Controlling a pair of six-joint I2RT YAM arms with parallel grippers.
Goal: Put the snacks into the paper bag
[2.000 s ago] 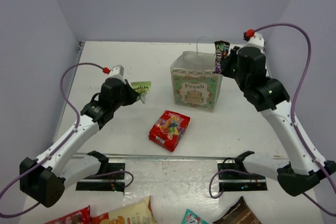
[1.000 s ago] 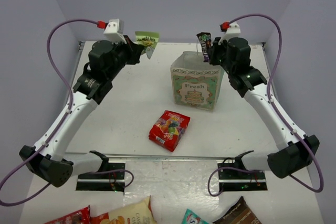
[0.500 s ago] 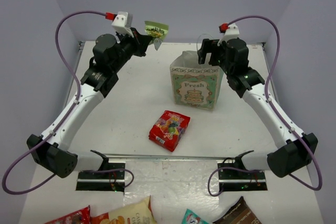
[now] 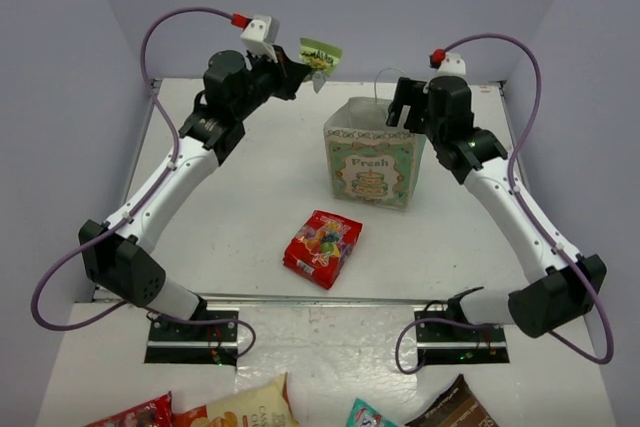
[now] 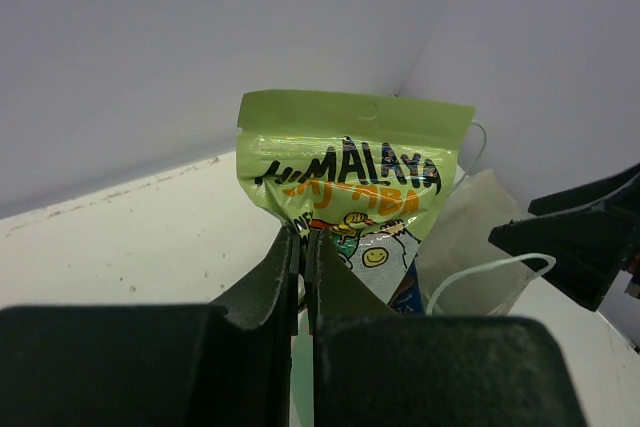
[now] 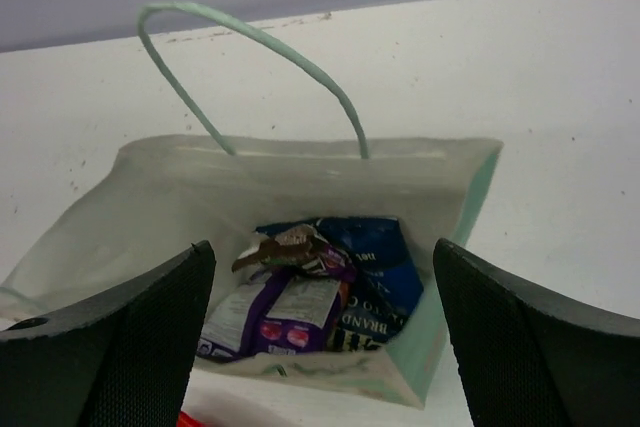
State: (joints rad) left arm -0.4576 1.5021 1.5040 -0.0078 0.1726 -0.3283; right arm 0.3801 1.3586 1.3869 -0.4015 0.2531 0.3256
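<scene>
1. Holding the green packet [image 5: 350, 172], the left gripper [image 5: 303, 247] has its fingers squeezed shut on the packet's bottom corner.
2. The packet stands tall out of the fingertips. Its end with the little hole is farthest from the hand, and its words run sideways.
3. The bag [image 4: 372, 162] sits ahead of that hand, lower down and a bit to its right. The packet is not over it.
4. Half a second ago this hand and packet were farther from the bag.
5. The right gripper [image 4: 405, 105] hovers just over the bag's mouth, fingers spread wide, holding nothing.
6. Right under it, inside the bag, lie the blue bag [image 6: 378, 282], the purple pack [image 6: 268, 315] and the brown packet [image 6: 290, 244].
7. Two seconds ago the right gripper held the brown packet beside the bag.
8. The red bag [image 4: 323, 247] lies flat on the table [image 4: 240, 197], well apart from both hands, in the same spot as before.
</scene>
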